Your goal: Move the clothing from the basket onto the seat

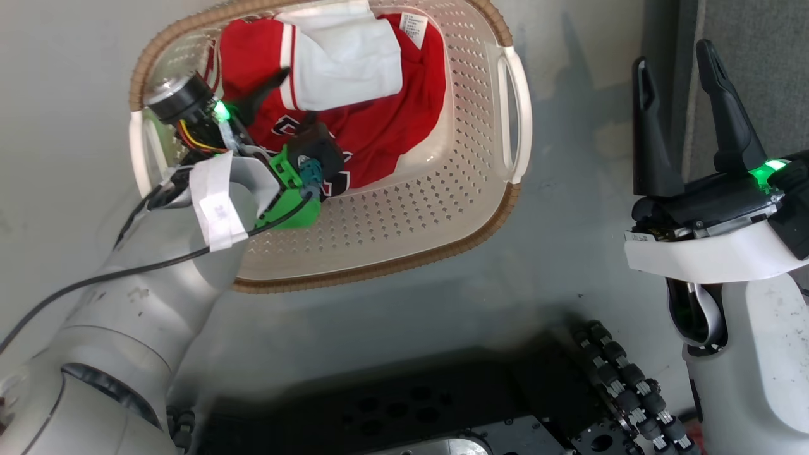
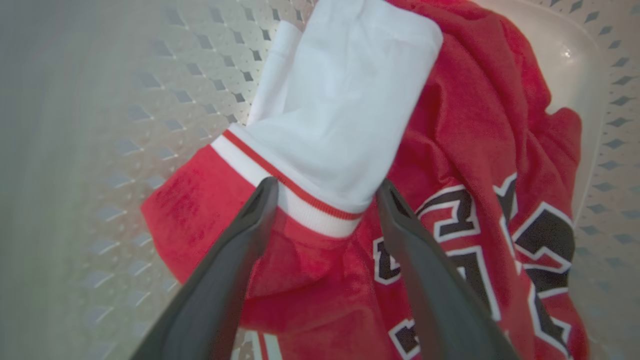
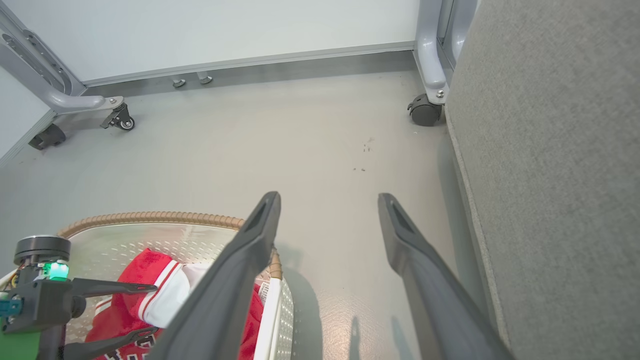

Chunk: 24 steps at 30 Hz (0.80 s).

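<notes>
The left gripper (image 2: 326, 184) is down inside the basket (image 1: 411, 215), jaws spread wide and empty. It straddles the white ribbed band where it meets red cloth, likely because that fold gives a thick ridge to pinch. Whether the fingertips touch fabric I cannot tell. The clothing (image 1: 379, 120) lies bunched in the basket's far half, number print up, none of it lifted yet.

The right gripper (image 1: 673, 57) hangs wide open and empty above bare floor (image 3: 310, 140) between basket and seat (image 3: 550, 175) (probably parked clear so the left arm has the lane).

The basket's wall rises around the pile, so the load must come up over the rim (image 1: 379, 268) before swinging right. An open strip of floor separates the handle (image 1: 515, 114) from the seat's edge, and a caster (image 3: 424, 111) sits by the seat's far end, out of the path
</notes>
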{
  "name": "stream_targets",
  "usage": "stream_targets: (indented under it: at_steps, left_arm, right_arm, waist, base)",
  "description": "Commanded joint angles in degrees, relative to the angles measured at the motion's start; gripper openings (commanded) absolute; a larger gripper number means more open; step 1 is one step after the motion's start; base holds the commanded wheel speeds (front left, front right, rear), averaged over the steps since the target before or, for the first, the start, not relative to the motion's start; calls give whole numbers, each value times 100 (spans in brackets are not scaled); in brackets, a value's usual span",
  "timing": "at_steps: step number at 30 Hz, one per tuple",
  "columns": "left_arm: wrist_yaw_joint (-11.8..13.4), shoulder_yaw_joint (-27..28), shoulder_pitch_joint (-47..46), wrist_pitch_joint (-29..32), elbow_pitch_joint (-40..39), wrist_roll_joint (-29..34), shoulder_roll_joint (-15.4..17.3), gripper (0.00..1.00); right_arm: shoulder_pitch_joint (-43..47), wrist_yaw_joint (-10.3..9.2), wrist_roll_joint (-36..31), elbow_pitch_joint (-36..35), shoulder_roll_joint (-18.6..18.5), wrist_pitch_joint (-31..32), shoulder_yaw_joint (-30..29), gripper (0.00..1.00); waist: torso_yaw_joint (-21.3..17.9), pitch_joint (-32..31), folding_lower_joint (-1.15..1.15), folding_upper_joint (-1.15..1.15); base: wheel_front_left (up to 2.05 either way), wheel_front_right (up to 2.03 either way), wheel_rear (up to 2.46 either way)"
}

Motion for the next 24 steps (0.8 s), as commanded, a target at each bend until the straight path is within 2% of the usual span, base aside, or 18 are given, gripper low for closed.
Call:
stream_targets:
  at_steps: [1,7,13,14,15,16,17,18,24]
  left_arm:
    - [99,-10,-123,-1,65,32,76,100]
    - [362,-49,-283,0,296,4,110,100]
    - [508,-46,-380,4,447,-85,107,100]
    - [532,-39,-392,16,497,-104,104,97]
    - [574,-33,-413,13,535,-120,87,56]
    - [587,-38,-425,12,562,-131,75,27]
    - [613,-50,-435,12,586,-144,61,4]
    - [619,-57,-440,11,599,-151,50,0]
    - [590,-118,-446,6,675,-213,-23,0]
  right_arm:
    - [-42,-10,42,-20,16,-11,-4,100]
    - [-50,-10,43,2,57,-11,-4,100]
    - [-76,-10,85,-12,89,-11,24,100]
    - [-78,-10,94,-17,93,-11,27,100]
    - [-82,-10,102,-25,97,-12,30,100]
    - [-85,-10,106,-29,97,-11,33,100]
    - [-89,-10,113,-31,95,-11,34,100]
    - [-89,-10,121,-34,92,-11,31,100]
    - [-107,-10,144,-25,70,-12,33,100]
  waist:
    - [-94,121,-1,0]
    - [-105,200,-1,0]
    - [-102,253,-1,0]
    - [-103,258,-1,0]
    - [-104,265,-1,0]
    - [-106,269,-1,0]
    - [-107,274,-1,0]
    - [-106,276,-1,0]
    - [-89,269,-1,0]
  base:
    - [0,0,0]
    - [0,0,0]
    - [0,0,0]
    - [0,0,0]
    - [0,0,0]
    - [0,0,0]
    - [0,0,0]
    - [0,0,0]
    - [0,0,0]
